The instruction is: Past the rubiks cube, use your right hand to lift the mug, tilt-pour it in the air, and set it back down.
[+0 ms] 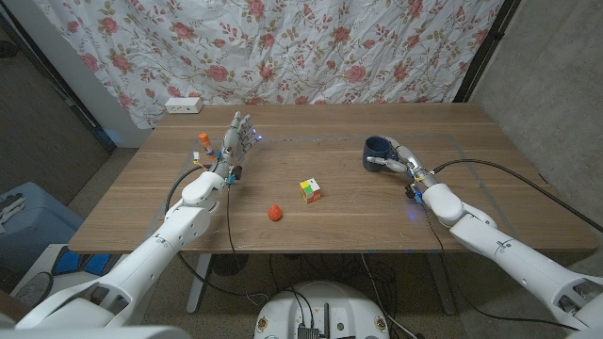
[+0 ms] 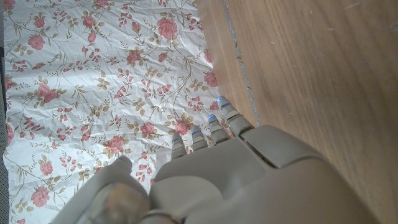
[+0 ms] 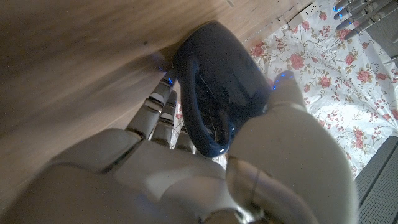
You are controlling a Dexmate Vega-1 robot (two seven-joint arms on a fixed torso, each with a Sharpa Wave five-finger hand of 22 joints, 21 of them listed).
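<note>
A dark blue mug (image 1: 378, 151) stands right of the table's middle, beyond and to the right of the rubiks cube (image 1: 310, 190). My right hand (image 1: 407, 162) grips the mug from its right side. In the right wrist view the thumb lies across the mug (image 3: 217, 81) and the fingers of my right hand (image 3: 186, 174) wrap behind it. The mug is at the wooden table (image 1: 377, 221) or just above it; I cannot tell which. My left hand (image 1: 236, 141) points forward at the left, fingers apart, holding nothing; the left wrist view shows its palm side.
A small red object (image 1: 274, 212) lies left of the cube, nearer the front. A small orange-topped stick stands beside my left hand. A white power strip (image 1: 184, 105) lies at the back left edge. A flowered curtain (image 1: 311, 47) hangs behind the table.
</note>
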